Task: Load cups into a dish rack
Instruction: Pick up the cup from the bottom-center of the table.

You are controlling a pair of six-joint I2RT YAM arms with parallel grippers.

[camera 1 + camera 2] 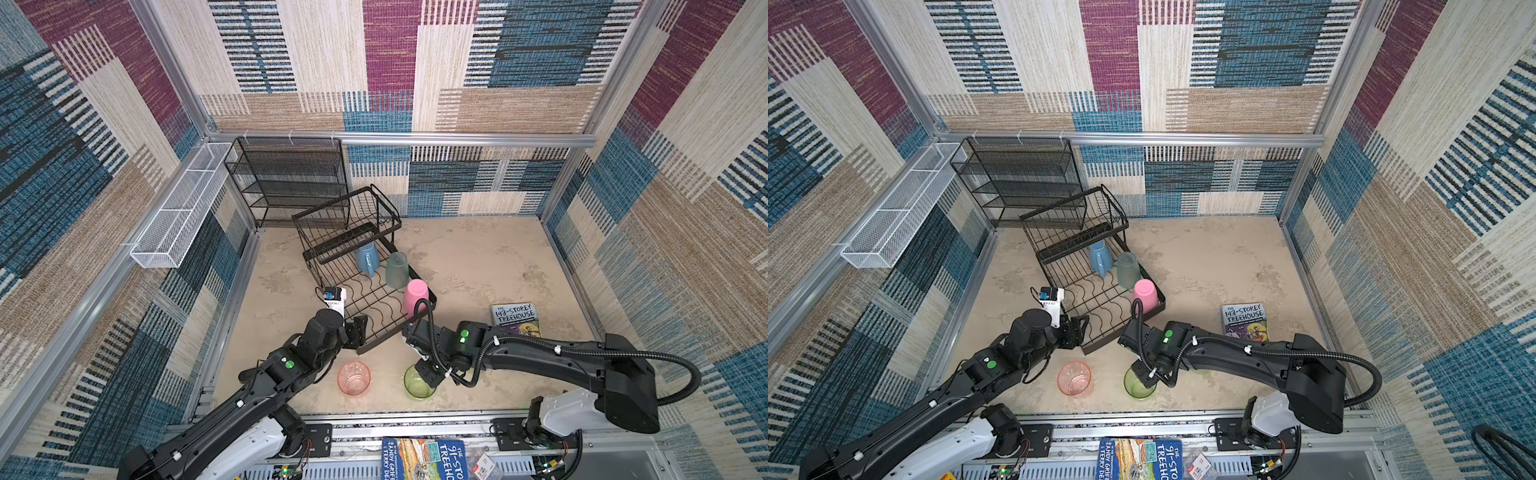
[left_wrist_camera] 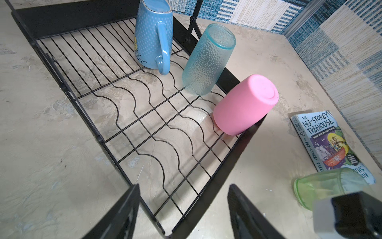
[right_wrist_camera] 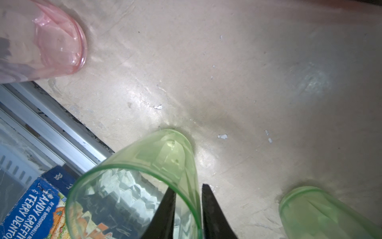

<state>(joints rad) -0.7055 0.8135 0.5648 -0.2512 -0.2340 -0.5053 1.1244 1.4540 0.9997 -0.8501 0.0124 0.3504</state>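
Presently right gripper straddles green cup wall, lower centre, clamp unclear; left gripper agape at rack corner.

Six cups: blue handled mug, frosted grey-teal cup, solid pink cup, clear pink cup, clear green cup, second clear green cup. One black wire dish rack. Two paperbacks: grey storybook, blue storybook.

Three cups sit in the rack — more cups stand before it on the desk, a book at its right.
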